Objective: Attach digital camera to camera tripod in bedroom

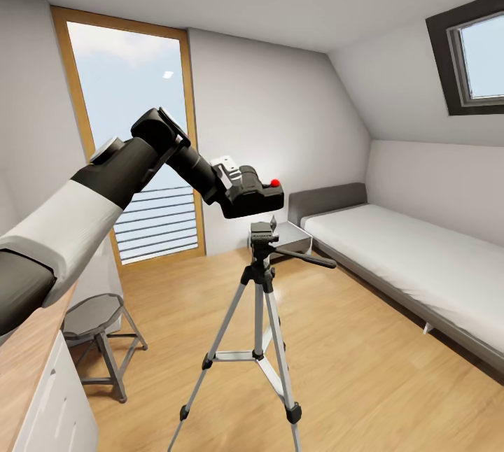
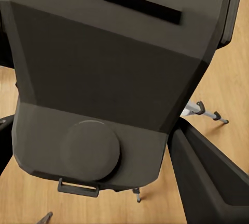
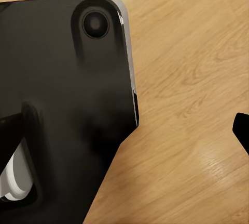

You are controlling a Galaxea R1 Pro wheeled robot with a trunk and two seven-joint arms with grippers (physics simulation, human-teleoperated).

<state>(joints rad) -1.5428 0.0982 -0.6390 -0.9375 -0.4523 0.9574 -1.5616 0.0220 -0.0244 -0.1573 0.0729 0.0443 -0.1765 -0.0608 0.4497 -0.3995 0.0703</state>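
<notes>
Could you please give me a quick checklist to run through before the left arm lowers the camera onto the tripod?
1. Left gripper holds the digital camera: ok.
2. Camera sits above the camera tripod head: ok, a small gap shows in the head view.
3. Exact alignment of camera base to mounting plate: cannot tell.
4. Tripod upright, legs spread on the floor: ok.
5. Pan handle out of the descent path: ok, it points sideways.
</notes>
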